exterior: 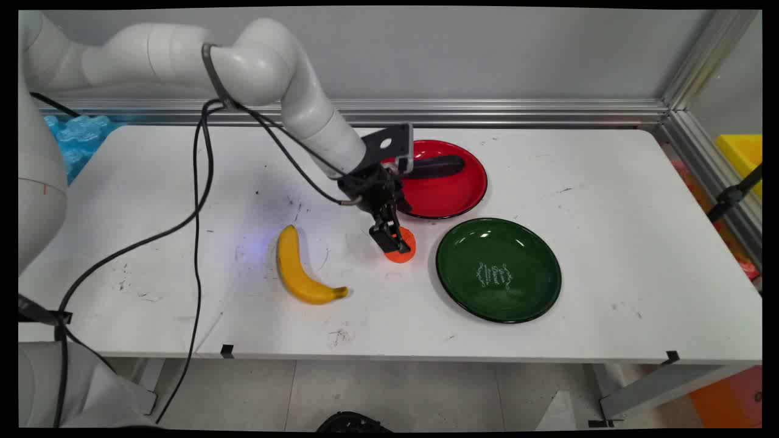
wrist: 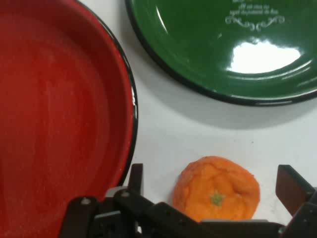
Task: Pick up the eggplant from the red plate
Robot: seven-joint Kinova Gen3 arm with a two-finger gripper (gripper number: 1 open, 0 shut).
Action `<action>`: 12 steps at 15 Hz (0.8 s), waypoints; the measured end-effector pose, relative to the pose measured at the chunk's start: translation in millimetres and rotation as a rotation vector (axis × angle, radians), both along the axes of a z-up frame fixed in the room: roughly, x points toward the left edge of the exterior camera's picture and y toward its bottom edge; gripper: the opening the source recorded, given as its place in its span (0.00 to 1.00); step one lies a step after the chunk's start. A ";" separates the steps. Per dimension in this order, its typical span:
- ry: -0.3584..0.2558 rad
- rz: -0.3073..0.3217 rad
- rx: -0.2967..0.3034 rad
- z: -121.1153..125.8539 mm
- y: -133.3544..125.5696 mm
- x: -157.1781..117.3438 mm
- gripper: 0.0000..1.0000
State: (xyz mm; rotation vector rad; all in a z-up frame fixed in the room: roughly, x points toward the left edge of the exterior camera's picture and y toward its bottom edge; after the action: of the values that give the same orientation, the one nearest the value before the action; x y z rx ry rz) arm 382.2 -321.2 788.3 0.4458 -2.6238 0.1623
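Observation:
My gripper [exterior: 394,243] is down at the table around a small orange fruit [exterior: 406,252]. In the hand view the orange fruit [wrist: 218,191] lies between the two black fingers [wrist: 136,178], with a gap on each side, so the gripper [wrist: 214,181] is open. Just behind it is a red plate [exterior: 453,198], which fills the left of the hand view as the red plate [wrist: 49,124]. To the right on the table lies a green plate [exterior: 523,243], the green plate [wrist: 198,39] at the top of the hand view. Left of the gripper lies a yellow banana [exterior: 293,271].
Black cables [exterior: 198,201] hang from the arm over the table's left half. A blue bubbly object [exterior: 79,137] sits beyond the back left corner. A yellow bin [exterior: 742,152] stands past the right edge, behind an aluminium frame rail.

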 end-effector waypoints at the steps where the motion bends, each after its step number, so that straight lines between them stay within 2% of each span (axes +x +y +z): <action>1: 0.002 -0.002 0.002 7.5 -2.9 0.3 1.00; 4: -0.010 0.002 0.015 27.1 -9.0 5.6 1.00; 9: -0.064 0.026 0.050 61.7 -14.8 26.6 1.00; 12: -0.089 0.045 0.066 73.8 -17.7 36.3 1.00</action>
State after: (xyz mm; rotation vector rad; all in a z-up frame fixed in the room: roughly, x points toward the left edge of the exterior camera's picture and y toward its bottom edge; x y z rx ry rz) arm 418.5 -338.9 862.2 0.5322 -2.7136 0.1128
